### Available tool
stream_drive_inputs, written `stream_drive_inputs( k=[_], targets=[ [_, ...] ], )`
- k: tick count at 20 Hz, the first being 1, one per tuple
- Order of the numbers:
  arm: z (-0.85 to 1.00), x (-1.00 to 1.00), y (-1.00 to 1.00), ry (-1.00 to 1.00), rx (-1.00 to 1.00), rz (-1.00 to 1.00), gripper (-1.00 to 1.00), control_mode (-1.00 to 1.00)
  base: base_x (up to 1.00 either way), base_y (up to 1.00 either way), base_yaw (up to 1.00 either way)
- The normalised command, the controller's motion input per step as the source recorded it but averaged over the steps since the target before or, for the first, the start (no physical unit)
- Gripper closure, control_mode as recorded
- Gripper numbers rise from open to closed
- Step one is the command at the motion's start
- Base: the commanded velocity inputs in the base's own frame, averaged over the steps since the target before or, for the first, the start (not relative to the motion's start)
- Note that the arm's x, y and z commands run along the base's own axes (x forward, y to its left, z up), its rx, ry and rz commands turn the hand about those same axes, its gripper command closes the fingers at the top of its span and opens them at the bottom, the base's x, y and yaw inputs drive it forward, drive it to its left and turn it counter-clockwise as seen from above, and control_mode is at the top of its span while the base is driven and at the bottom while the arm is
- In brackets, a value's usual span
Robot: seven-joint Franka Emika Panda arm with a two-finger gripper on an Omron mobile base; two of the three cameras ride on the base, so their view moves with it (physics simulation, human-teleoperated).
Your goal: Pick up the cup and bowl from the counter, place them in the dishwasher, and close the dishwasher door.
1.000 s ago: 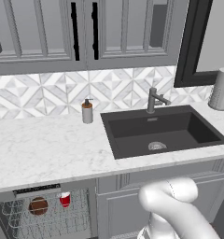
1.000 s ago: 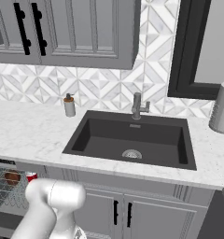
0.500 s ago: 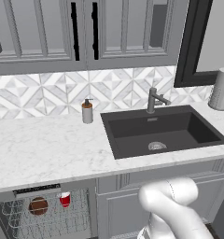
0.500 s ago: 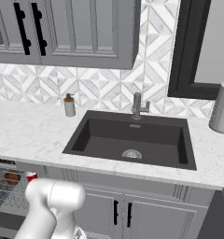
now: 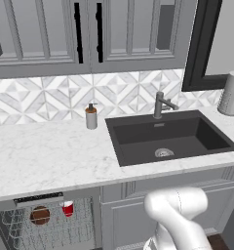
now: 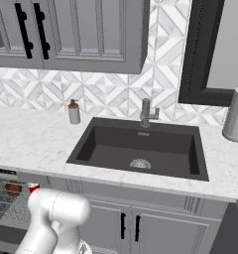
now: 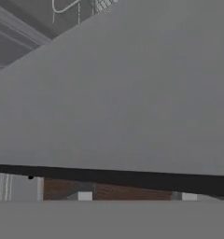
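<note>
The red cup (image 5: 68,208) and the dark brown bowl (image 5: 40,215) sit side by side in the wire rack of the open dishwasher (image 5: 65,230), under the white counter (image 5: 46,156). From the right base view the cup (image 6: 33,187) and bowl (image 6: 13,188) appear at the left edge. My white arm (image 5: 177,210) bends down past the bottom edge of both base views. The hand view looks closely onto the flat grey dishwasher door (image 7: 123,102), with its dark edge and some wood floor beneath. A corner of wire rack shows at that view's top.
A soap dispenser (image 5: 91,116) stands at the backsplash. The black sink (image 5: 167,136) with its faucet (image 5: 160,105) lies to the right, and a grey canister (image 5: 231,93) stands at the far right. Grey cabinet doors (image 6: 155,225) sit under the sink.
</note>
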Motion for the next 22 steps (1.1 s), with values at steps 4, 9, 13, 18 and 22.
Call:
stream_drive_inputs(
  k=[4,9,13,18,22],
  targets=[
    [-0.40,0.50,0.27,0.02,0.00,0.03,-1.00,-1.00,0.00,0.00,0.00],
    [-0.36,0.35,0.02,0.02,0.00,0.03,-1.00,-1.00,0.00,0.00,0.00],
    [-0.29,0.52,0.02,0.02,0.00,0.02,-1.00,-1.00,0.00,0.00,0.00],
    [-0.01,0.98,-0.05,-0.01,0.00,0.00,-1.00,-1.00,0.00,0.00,0.00],
    [0.01,0.96,-0.13,-0.01,0.00,0.00,-1.00,-1.00,0.00,0.00,0.00]
  ],
)
